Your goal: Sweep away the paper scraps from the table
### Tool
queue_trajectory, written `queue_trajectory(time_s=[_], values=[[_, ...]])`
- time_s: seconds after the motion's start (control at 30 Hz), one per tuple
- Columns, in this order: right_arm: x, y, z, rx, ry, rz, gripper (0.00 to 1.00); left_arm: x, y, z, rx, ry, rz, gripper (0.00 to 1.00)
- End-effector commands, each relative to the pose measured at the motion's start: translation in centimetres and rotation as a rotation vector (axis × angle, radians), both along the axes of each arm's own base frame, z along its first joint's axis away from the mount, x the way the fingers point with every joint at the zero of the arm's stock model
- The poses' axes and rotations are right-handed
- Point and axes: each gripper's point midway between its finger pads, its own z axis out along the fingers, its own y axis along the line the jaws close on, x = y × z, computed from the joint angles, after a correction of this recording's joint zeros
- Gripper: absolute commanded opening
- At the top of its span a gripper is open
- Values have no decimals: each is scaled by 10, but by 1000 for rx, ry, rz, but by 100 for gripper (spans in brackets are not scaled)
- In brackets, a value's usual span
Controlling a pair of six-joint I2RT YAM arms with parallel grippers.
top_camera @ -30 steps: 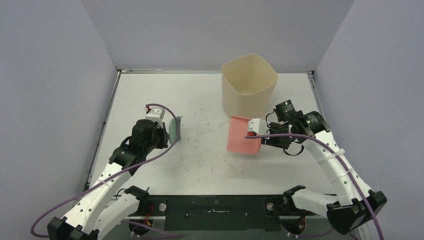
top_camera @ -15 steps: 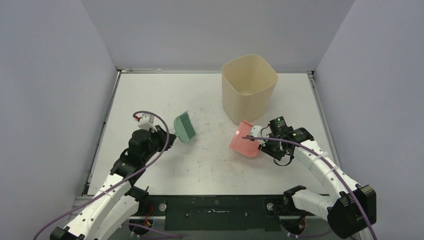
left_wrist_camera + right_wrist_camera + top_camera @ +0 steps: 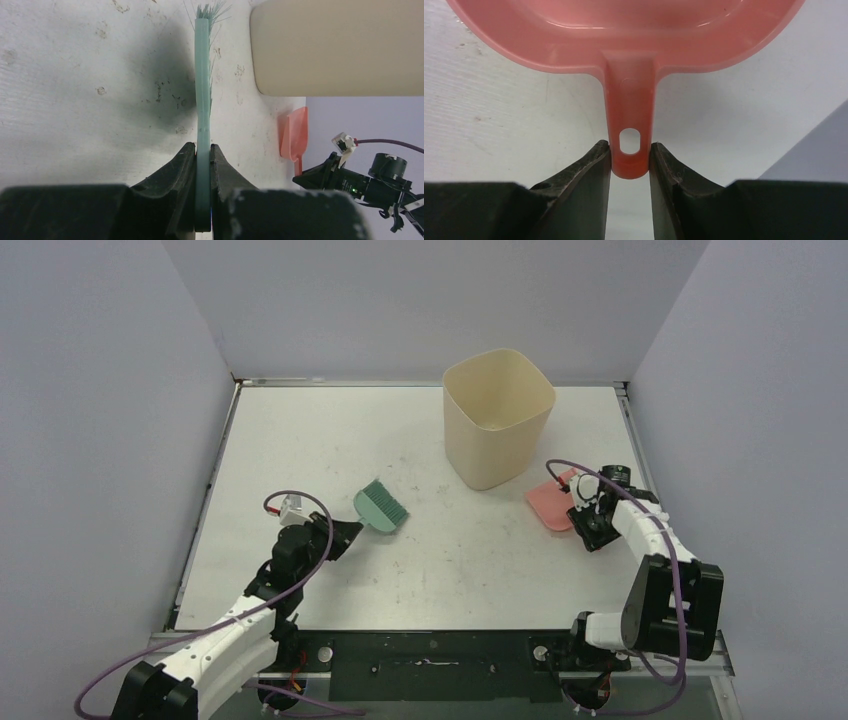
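Dustpan [image 3: 624, 30] front past the edge (right wrist)

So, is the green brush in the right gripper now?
No, the left gripper is clamped on the green brush, while the right gripper holds the pink dustpan by its handle.

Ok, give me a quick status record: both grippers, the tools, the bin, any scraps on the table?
left gripper: shut on brush
right gripper: shut on dustpan handle
brush: mid table, left of bin
dustpan: low at the table, just right of bin
bin: upright, far side of table
scraps: none visible on table in any view
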Motion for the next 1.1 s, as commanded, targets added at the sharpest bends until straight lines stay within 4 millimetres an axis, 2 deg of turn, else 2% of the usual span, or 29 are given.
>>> queue_trajectory(time_s=[0.0, 0.23, 0.3, 0.43, 0.53, 0.6, 0.67, 0.73, 0.8, 0.9, 0.97, 1.0, 1.03, 1.07], values=[[19, 4, -1, 124, -16, -6, 13, 9, -16, 23, -91, -64, -28, 3], [14, 16, 2, 196, -8, 39, 22, 6, -49, 27, -58, -49, -139, 0], [13, 17, 6, 192, -23, 53, 28, 4, -62, 25, -35, -33, -185, 1], [14, 12, 15, 166, -42, 55, 45, 0, -80, 14, 6, 46, -256, 14], [20, 8, 36, 157, -98, 56, 59, -1, -82, 5, 44, 114, -269, 25], [25, 8, 55, 155, -152, 65, 64, -2, -79, -1, 103, 167, -272, 35], [30, 13, 74, 173, -215, 73, 69, -8, -67, -10, 208, 241, -270, 37], [36, 15, 94, 181, -294, 64, 78, -6, -57, -3, 302, 254, -271, 41], [44, 16, 115, 189, -395, 20, 89, -11, -42, 3, 426, 280, -283, 50], [56, 24, 140, 237, -545, -18, 97, -14, -19, 20, 594, 300, -293, 59], [64, 28, 156, 279, -651, -68, 100, -15, -9, 35, 671, 295, -309, 63], [67, 31, 163, 302, -689, -78, 100, -16, -4, 42, 707, 294, -317, 70], [69, 34, 169, 330, -714, -89, 92, -16, 0, 50, 743, 293, -326, 73], [72, 38, 176, 365, -738, -99, 90, -15, 6, 57, 787, 291, -333, 74]])
